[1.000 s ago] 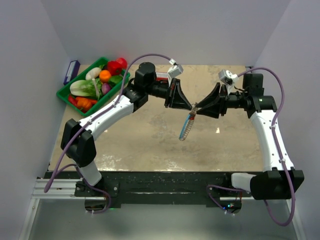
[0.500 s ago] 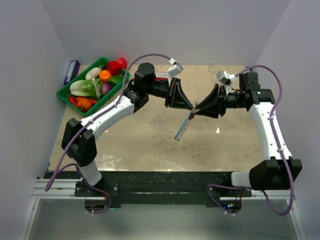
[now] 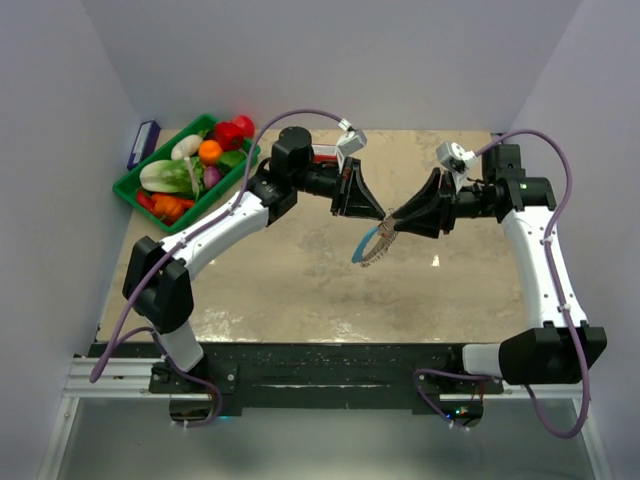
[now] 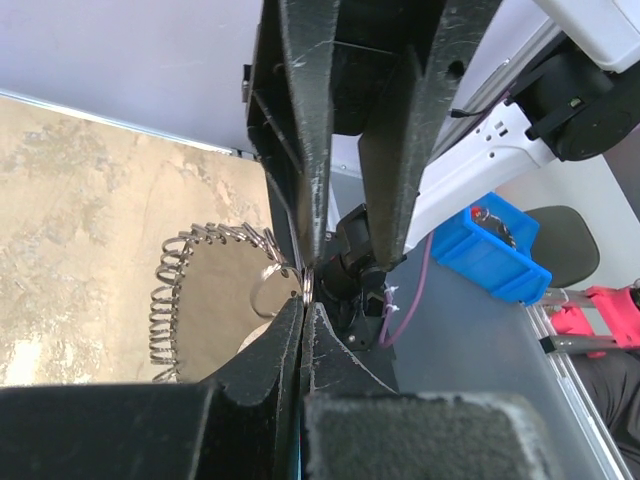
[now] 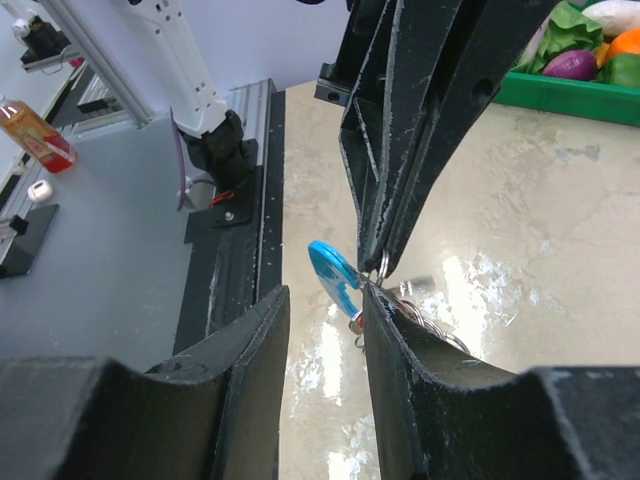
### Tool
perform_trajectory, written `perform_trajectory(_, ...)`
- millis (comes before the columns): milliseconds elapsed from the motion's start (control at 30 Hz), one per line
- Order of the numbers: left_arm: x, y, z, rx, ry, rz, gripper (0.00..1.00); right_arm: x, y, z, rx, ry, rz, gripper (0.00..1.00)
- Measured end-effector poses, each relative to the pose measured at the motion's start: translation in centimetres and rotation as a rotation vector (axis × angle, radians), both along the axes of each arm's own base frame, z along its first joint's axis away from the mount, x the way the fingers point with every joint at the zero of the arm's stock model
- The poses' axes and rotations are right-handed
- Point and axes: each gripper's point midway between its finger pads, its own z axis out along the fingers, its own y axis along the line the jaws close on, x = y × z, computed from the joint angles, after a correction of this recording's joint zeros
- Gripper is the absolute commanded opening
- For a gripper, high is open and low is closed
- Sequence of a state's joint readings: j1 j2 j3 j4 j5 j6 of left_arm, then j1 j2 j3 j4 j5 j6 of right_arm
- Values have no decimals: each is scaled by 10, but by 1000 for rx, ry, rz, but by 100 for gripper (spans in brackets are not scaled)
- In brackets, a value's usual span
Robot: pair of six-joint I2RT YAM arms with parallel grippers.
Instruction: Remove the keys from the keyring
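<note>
Your left claw (image 3: 383, 214) is clenched on the keyring (image 3: 362, 243), hanging it mid-air so the keys (image 4: 166, 302) dangle free for picking. Your right claw (image 5: 318, 318) straddles it, jaws apart, gripping nothing yet.

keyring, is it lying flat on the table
No, the keyring hangs pinched in the tips of the left gripper, its blue part dangling clear above the table.
</note>
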State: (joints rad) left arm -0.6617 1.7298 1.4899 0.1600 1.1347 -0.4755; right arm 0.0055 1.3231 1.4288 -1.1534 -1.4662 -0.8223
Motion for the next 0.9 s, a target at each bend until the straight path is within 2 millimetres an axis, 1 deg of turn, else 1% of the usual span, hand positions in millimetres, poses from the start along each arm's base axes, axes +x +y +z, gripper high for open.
perform_trajectory(533,0,0,-2,9,7,4,0,1,0,1,-4,-9,-2,38)
perform_trajectory(833,-9,-2,1,-3,1,-31,0,12,0,-9,-7,27,5,38)
perform_trajectory(900,-9,-3,1,-5,-1,-36,0,13,0,-10,-9,21,9,35)
